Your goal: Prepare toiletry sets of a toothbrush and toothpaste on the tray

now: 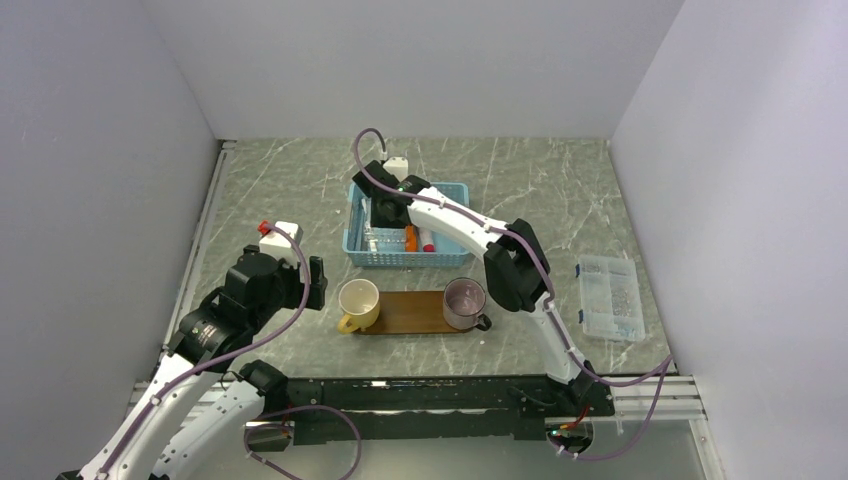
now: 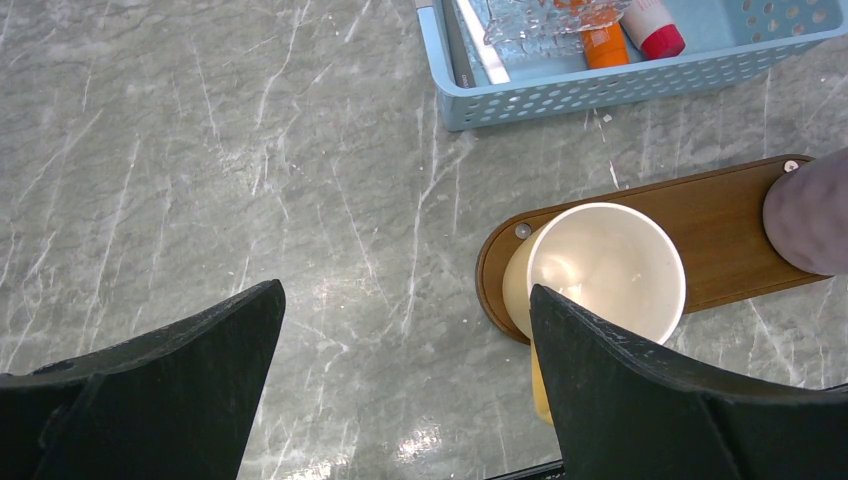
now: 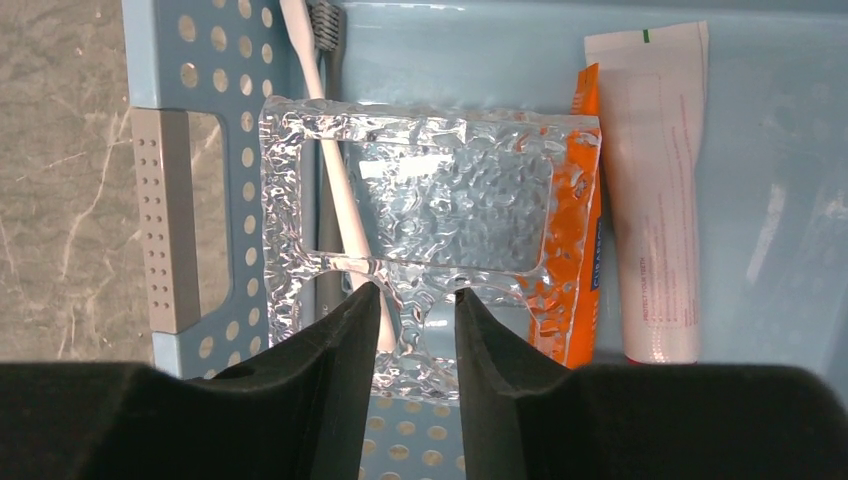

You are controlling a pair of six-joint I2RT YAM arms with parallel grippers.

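- Top view is showing the right arm reaching into the basket [image 1: 400, 258], so the step in hand is looking like a first pick.
- Tray [image 1: 415, 312] is lying just in front of the basket, carrying a yellow cup [image 1: 358, 300] at its left end, empty, and a purple cup [image 1: 464, 302] at its right, but no set yet.
- Left gripper [image 2: 405, 295] is hanging spread wide over the table, left of the tray.
- Right gripper [image 3: 415, 295] is standing narrowly parted astride the near edge of a clear sheet [image 3: 440, 200]; I cannot tell whether it is pinching.
- Sheet is lying in the basket over the toothpaste [image 3: 582, 220] and the toothbrush [image 3: 335, 170], with a white tube [image 3: 655, 200] just beside.
- Next move is probably calling for getting the sheet off, since the toothbrush is lying partly under it, by the basket's left wall.
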